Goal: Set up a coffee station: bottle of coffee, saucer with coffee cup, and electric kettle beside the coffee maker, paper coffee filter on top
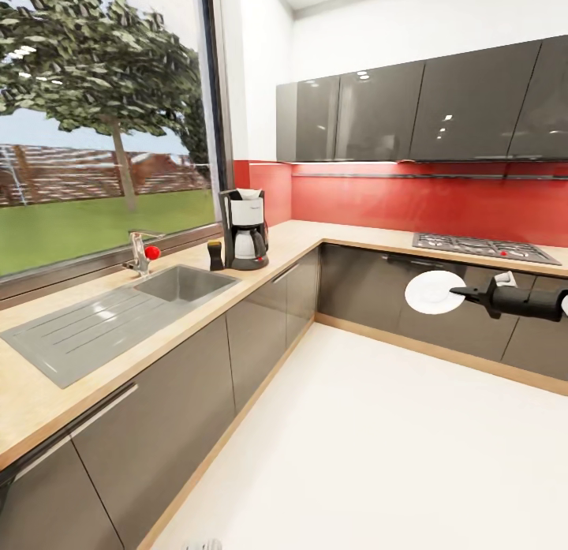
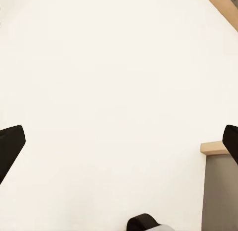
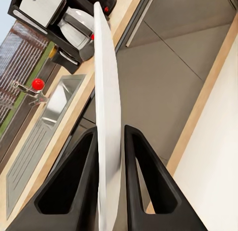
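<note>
On the countertop (image 1: 315, 242), coffee maker (image 1: 244, 229); right gripper (image 3: 110, 156) clenched on saucer (image 1: 435, 291), left gripper (image 2: 119, 141) released.

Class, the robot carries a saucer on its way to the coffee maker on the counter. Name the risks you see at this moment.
1. The right gripper pinches the saucer only at its rim, held on edge, so it could slip out over the floor.
2. A dark bottle stands close beside the coffee maker; setting the saucer down there might knock it.
3. The sink lies near that spot, so a sliding saucer could drop in.
</note>
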Tool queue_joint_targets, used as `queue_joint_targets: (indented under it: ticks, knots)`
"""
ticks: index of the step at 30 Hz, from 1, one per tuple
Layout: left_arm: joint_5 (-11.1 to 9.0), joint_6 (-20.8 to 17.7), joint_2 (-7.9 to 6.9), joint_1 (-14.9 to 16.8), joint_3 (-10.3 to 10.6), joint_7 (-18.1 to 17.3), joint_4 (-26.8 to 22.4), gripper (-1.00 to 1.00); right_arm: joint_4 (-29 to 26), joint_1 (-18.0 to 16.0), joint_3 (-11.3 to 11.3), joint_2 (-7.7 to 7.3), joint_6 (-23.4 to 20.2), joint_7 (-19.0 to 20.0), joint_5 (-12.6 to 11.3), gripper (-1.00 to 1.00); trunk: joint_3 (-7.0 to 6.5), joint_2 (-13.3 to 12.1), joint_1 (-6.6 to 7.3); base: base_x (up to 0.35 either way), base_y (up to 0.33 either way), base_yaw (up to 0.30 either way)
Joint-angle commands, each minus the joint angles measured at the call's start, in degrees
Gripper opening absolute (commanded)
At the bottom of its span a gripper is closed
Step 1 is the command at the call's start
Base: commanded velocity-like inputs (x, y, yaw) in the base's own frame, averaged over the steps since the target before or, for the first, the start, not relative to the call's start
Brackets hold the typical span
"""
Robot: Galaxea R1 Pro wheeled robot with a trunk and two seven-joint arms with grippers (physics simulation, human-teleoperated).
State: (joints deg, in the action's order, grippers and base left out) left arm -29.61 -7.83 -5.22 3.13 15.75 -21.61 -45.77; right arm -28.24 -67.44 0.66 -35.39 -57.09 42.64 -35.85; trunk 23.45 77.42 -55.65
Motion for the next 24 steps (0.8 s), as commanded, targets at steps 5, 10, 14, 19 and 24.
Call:
queue_joint_targets:
  ticks: [5, 10, 14, 19, 24]
  knots:
    - [-0.62, -0.43, -0.05, 0.03, 0.15, -0.02, -0.02, 1.0, 0.03, -0.06, 0.05, -0.03, -0.21, 0.33, -0.01, -1.0, 0.07, 0.04, 0.0, 0.0, 0.0, 0.0]
    - [-0.62, -0.43, -0.05, 0.03, 0.16, -0.02, -0.01, 1.0, 0.06, -0.06, 0.05, -0.03, -0.21, 0.32, 0.0, -1.0, 0.07, 0.04, 0.0, 0.052, -0.022, 0.0]
    - [-0.62, -0.43, -0.05, 0.03, 0.16, -0.01, 0.04, 1.0, 0.16, -0.06, 0.05, -0.03, -0.21, 0.27, 0.97, -1.0, 0.07, 0.04, 0.0, 0.252, -0.123, 0.0]
    - [-0.62, -0.43, -0.05, 0.03, 0.16, 0.03, 0.48, 1.0, 0.2, -0.06, -0.01, -0.03, -0.15, 0.28, 4.1, -1.0, 0.07, 0.04, 0.0, 0.292, -0.144, 0.0]
    - [-0.62, -0.5, 0.0, 0.03, 0.16, 0.11, 0.89, 1.0, 0.2, -0.06, -0.03, -0.02, -0.13, 0.27, 4.48, -1.0, 0.07, 0.04, 0.0, 0.299, -0.148, 0.0]
